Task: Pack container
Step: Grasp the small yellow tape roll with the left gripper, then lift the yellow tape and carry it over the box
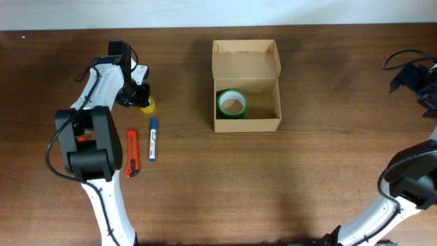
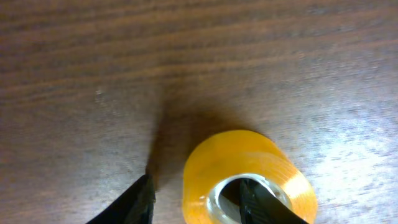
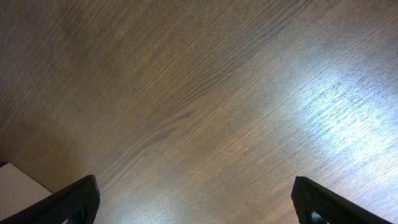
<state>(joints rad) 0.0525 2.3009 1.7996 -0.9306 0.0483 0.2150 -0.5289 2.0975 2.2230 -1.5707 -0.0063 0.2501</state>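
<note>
Left tool (image 2: 198,190) is down on the tabletop (image 1: 307,178) at the yellow tape roll (image 2: 249,180). It is released, jaws part open and straddling the roll's wall. One finger (image 2: 264,202) sits inside the core; the other (image 2: 132,204) stands outside, with a sliver of wood showing between it and the roll. No squeeze on it.

The container (image 1: 246,85), a tan cardboard box, sits mid-tabletop with its flap lid folded back on the far side. It lies off to the left tool's right, well apart from it across bare wood. A green tape roll (image 1: 232,104) lies flat inside, against the box's left wall.

On the near side of the left tool lie a blue pen (image 1: 153,139) and, beside it, an orange utility knife (image 1: 132,153).

Right tool (image 3: 194,186) hangs over plain wood at the far right edge, released, jaws spread wide and holding nothing. The container is well away to its left, between the two tools.
</note>
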